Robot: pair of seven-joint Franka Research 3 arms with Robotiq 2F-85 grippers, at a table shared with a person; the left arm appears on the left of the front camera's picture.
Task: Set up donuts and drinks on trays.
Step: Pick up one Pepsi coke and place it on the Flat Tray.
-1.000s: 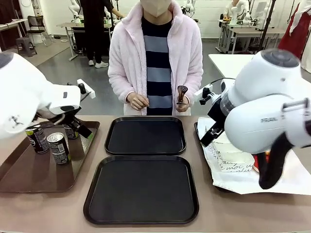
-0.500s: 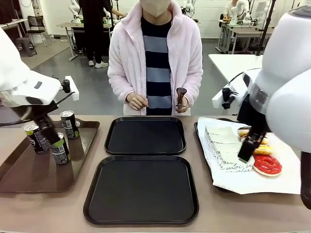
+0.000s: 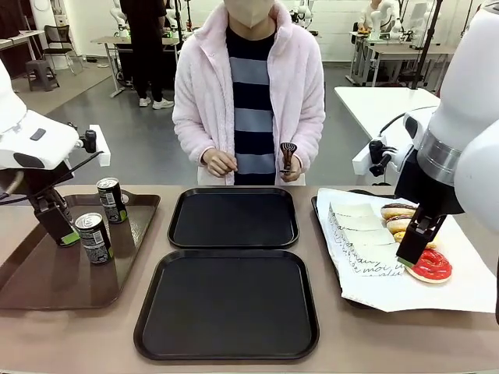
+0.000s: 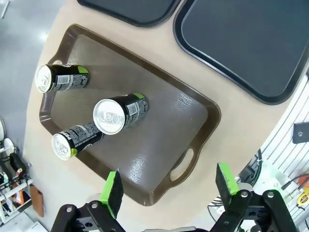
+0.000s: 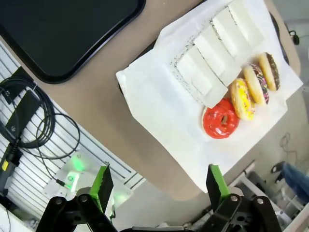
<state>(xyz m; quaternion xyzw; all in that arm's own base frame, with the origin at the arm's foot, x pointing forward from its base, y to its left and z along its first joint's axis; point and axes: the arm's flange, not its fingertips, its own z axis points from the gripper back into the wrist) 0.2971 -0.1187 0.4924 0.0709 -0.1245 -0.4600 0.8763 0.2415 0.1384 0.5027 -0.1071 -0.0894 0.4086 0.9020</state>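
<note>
Both arms have just swung into place. The left hand (image 4: 169, 186), wide open, now hangs over the brown tray (image 4: 159, 121), cans (image 4: 120, 113) just past its fingertips. The right hand (image 5: 158, 186), open too, has the red-glazed donut (image 5: 221, 120) just ahead. The black trays (image 3: 228, 304) are still bare, so I'd say picking is about to start.

Beyond the tan table (image 3: 78, 343) stretches a smooth grey floor (image 3: 148, 132), evenly lit. Behind the tan table to the right stands a white table (image 3: 360, 101). Far behind it to the left are a black chair (image 3: 56, 37), a dark stool (image 3: 39, 72) and a work table (image 3: 109, 40) (thin-legged), before a white wall (image 3: 86, 15).
</note>
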